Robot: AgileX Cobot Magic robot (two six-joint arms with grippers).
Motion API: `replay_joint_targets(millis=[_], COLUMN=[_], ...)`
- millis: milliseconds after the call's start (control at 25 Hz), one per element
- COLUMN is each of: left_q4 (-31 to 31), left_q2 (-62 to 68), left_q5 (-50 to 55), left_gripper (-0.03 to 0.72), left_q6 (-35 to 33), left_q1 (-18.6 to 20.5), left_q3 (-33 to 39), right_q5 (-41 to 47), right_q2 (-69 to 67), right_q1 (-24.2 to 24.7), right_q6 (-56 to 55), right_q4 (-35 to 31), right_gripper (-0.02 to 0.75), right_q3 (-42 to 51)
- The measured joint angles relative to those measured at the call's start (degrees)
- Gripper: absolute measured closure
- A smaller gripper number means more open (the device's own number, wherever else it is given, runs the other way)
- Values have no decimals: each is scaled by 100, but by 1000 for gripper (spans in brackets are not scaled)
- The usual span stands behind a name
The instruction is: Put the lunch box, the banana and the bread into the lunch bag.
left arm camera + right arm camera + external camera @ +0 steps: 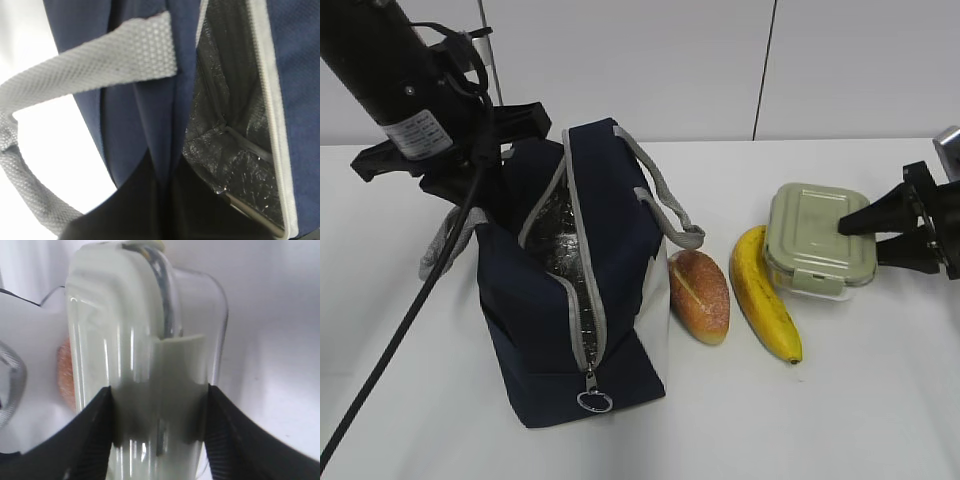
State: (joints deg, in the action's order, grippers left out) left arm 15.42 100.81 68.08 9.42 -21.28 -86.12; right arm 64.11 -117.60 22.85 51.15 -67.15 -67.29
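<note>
The navy lunch bag stands unzipped at the left, its silvery lining showing. My left gripper is at the bag's left side. In the left wrist view it is shut on the bag's navy side wall beside the opening. The bread and banana lie side by side right of the bag. The lunch box with its sage-green lid sits right of the banana. My right gripper straddles its right end. In the right wrist view both fingers press the box.
A grey webbing handle hangs on the bag's outer left side, another on the right. The zipper's metal ring pull hangs at the bag's front bottom. A black cable runs down from the left arm. The table is white.
</note>
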Motion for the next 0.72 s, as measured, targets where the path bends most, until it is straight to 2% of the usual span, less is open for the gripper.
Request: replay_joint_targets(millis=[240, 400, 560, 720], left_q4=[0, 21, 156, 216], left_q2=[0, 0, 0, 0], left_q5=[-12, -63, -189, -273], left_gripper=[688, 690, 690, 690], left_q6=[0, 0, -54, -94], left_q1=[0, 0, 0, 0], left_q3=[0, 0, 0, 0], right_q5=[55, -15, -15, 60], right_q2=[11, 234, 708, 1097], right_q1=[0, -167, -665, -1182], right_q6=[439, 471, 357, 2], right_q4=[-1136, -1311, -1626, -1592], right_gripper=[354, 355, 355, 355], right_q3=[0, 23, 23, -222])
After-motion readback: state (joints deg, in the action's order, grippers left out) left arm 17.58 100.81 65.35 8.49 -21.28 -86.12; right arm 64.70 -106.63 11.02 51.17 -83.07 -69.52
